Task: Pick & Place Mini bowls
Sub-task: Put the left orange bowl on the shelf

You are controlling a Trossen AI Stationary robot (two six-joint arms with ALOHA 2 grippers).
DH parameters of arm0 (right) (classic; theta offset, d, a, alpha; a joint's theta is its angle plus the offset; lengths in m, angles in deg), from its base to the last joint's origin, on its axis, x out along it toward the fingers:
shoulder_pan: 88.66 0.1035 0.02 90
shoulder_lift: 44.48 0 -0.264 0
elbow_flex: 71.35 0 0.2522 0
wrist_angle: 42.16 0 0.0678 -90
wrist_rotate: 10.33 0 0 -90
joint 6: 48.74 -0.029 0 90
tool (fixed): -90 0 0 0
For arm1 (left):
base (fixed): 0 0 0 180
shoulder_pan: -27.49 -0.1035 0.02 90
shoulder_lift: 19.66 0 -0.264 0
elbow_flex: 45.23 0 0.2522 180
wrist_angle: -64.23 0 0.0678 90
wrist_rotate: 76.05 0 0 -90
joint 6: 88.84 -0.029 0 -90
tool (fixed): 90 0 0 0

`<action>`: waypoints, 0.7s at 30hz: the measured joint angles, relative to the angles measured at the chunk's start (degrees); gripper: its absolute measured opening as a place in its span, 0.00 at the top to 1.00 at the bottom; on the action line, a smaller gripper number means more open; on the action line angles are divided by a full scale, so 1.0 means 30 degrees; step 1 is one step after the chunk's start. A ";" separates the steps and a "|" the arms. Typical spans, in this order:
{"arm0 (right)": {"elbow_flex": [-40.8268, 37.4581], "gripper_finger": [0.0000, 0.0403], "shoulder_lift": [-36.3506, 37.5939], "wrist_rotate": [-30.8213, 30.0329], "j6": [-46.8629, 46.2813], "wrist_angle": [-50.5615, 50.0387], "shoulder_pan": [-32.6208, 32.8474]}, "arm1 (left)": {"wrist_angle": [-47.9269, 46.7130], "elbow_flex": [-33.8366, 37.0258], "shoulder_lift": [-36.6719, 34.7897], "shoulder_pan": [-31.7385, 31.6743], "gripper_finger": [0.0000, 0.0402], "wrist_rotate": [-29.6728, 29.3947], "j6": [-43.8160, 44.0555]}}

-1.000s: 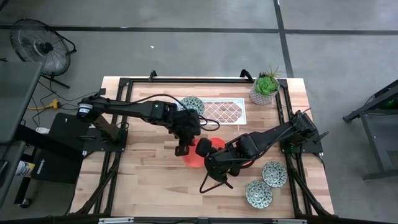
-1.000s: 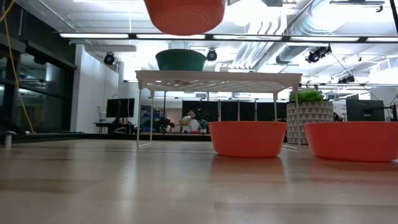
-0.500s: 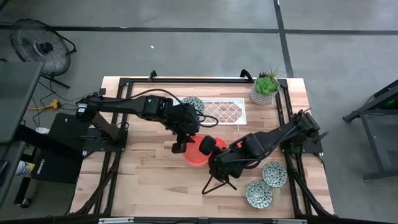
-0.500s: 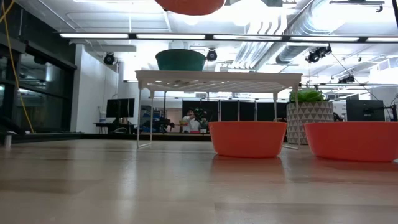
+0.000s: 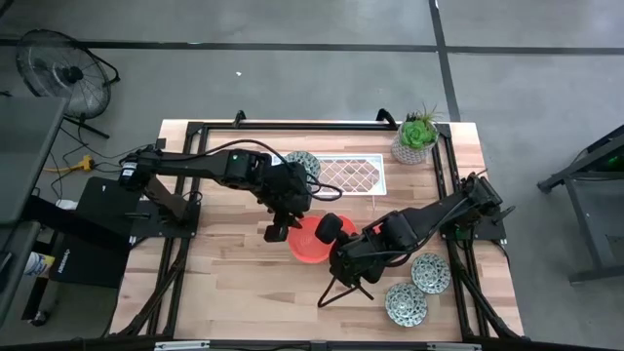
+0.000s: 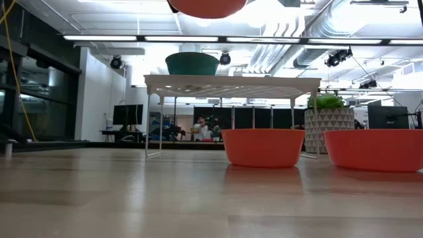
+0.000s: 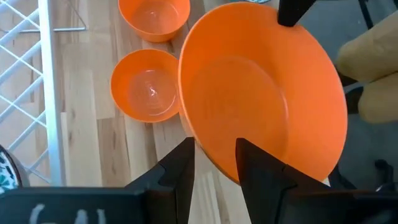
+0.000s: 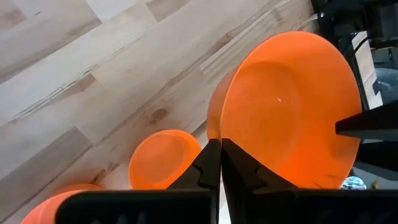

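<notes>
An orange mini bowl hangs above the table's middle, held by my right gripper. My left gripper is part open around its left rim and my right gripper is shut on its right rim. In the low view only its underside shows at the top edge. Two more orange bowls stand on the tabletop. A mosaic bowl sits on the white wire rack. Two mosaic bowls stand on the table at the near right. My left gripper is open around the bowl's rim, one finger inside and one outside. It comes slanting down from the table's left. The bowl is lifted clear, mouth up. My right gripper pinches the opposite rim between its two closed fingers. It comes slanting down from the table's right. The bowl hangs clear of the table from my right gripper.
A pale pot with a green plant stands at the far right corner, beside the rack. Black frame rails run along the table's left and right sides. Bare wood lies at the near left.
The held orange bowl has gone up: the low view showed its lower half a second ago and now shows only its underside at the top edge. My left gripper has risen with it, and my right gripper has kept its hold.
</notes>
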 joint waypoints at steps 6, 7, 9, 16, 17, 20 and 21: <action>-0.0022 1.00 0.0000 0.0628 -0.0873 -0.0745 -0.0008 | -0.0203 0.0000 0.0000 0.0007 0.72 -0.1378 -0.0224; -0.0022 1.00 0.0000 0.0653 -0.1023 -0.0803 0.0019 | -0.0232 0.0000 -0.0015 0.0007 0.72 -0.1860 -0.0217; -0.0022 1.00 0.0000 0.0556 -0.1236 -0.0881 0.0036 | -0.0443 0.0000 -0.0164 0.0007 0.72 -0.2628 -0.0218; -0.0022 1.00 0.0000 -0.0270 -0.2209 -0.1831 0.0036 | -0.1172 -0.0015 -0.0219 0.0000 0.58 -0.3966 -0.0149; -0.0022 1.00 0.0000 -0.0603 -0.2479 -0.2161 0.0015 | -0.1511 -0.0015 -0.0232 0.0000 0.55 -0.4307 0.0054; -0.0022 1.00 0.0025 -0.0961 -0.3245 -0.3160 -0.0403 | -0.2546 -0.0007 -0.0428 0.0000 0.47 -0.4488 0.0758; -0.0022 1.00 0.0073 -0.0953 -0.3604 -0.3358 -0.0598 | -0.2696 -0.0007 -0.0467 0.0000 0.45 -0.4516 0.1013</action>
